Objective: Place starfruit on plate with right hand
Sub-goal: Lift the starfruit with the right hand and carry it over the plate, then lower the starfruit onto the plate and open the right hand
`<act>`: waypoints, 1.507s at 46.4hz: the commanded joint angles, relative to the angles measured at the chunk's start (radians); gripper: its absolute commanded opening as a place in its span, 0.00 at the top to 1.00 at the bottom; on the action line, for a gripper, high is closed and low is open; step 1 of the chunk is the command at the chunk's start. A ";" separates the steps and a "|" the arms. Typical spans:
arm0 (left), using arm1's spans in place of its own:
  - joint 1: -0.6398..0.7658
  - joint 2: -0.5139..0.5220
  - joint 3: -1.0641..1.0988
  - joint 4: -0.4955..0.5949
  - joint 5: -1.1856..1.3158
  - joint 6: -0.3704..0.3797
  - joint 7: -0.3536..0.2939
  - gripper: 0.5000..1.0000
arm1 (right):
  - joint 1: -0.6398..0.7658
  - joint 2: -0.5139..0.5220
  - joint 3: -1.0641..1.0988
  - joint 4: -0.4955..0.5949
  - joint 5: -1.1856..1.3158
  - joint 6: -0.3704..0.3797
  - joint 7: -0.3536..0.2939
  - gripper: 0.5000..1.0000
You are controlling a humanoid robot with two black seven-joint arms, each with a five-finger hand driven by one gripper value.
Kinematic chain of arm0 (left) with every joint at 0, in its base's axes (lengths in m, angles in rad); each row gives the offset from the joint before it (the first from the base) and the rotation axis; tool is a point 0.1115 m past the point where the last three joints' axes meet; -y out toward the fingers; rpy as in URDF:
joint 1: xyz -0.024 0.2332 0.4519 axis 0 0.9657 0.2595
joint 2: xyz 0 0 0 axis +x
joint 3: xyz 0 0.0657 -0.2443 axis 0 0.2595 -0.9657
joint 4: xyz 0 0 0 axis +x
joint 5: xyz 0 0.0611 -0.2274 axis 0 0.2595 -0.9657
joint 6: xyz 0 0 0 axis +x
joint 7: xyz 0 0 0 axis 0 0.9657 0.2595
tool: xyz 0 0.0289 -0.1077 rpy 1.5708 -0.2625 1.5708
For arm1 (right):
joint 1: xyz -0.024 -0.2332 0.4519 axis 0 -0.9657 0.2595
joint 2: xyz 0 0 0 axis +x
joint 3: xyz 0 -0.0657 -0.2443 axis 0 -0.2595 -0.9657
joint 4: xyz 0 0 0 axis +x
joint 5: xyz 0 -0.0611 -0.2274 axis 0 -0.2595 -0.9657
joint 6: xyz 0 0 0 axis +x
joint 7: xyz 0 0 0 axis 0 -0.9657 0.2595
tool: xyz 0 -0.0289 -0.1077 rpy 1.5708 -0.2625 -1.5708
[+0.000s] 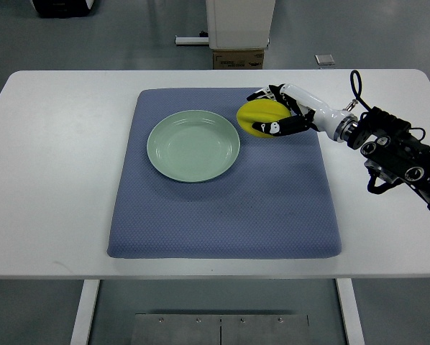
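The right robot hand [275, 111] is curled around the yellow starfruit [258, 117], just beside the green plate [193, 146] on the blue mat [272, 208]. Carry the fruit level to the plate's middle — release low, so it cannot roll off.

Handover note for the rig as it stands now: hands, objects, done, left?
Right hand: fingers curled around the yellow starfruit, at the far right part of the blue mat, just right of the plate. Whether the fruit is lifted or resting on the mat can't be told from this view.
Left hand: out of view.
Pale green round plate: empty, on the mat, left of the fruit.
Done: starfruit grasped.
Left: carry it left over the plate, set down, release.
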 commanded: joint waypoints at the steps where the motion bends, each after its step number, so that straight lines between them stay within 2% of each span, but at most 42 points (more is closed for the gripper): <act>1: 0.000 0.000 -0.001 0.000 0.000 0.000 0.000 0.00 | 0.019 0.024 0.001 0.000 0.000 0.000 -0.017 1.00; 19: 0.000 0.000 -0.001 0.000 0.000 0.000 0.000 0.00 | 0.089 0.209 -0.007 0.000 -0.002 -0.040 -0.130 1.00; 33: 0.000 0.000 0.000 0.000 0.001 0.000 0.000 0.00 | 0.111 0.211 -0.069 -0.001 -0.003 -0.093 -0.165 1.00; 48: 0.000 0.000 -0.001 0.000 0.000 0.000 0.000 0.00 | 0.115 0.211 -0.129 0.032 -0.005 -0.100 -0.167 1.00; 69: 0.000 0.000 -0.001 0.000 0.000 0.000 0.000 0.00 | 0.103 0.211 -0.197 0.058 -0.005 -0.100 -0.207 1.00; 70: 0.000 0.000 0.000 0.000 0.000 0.000 0.000 0.00 | 0.101 0.211 -0.198 0.058 -0.005 -0.100 -0.225 0.78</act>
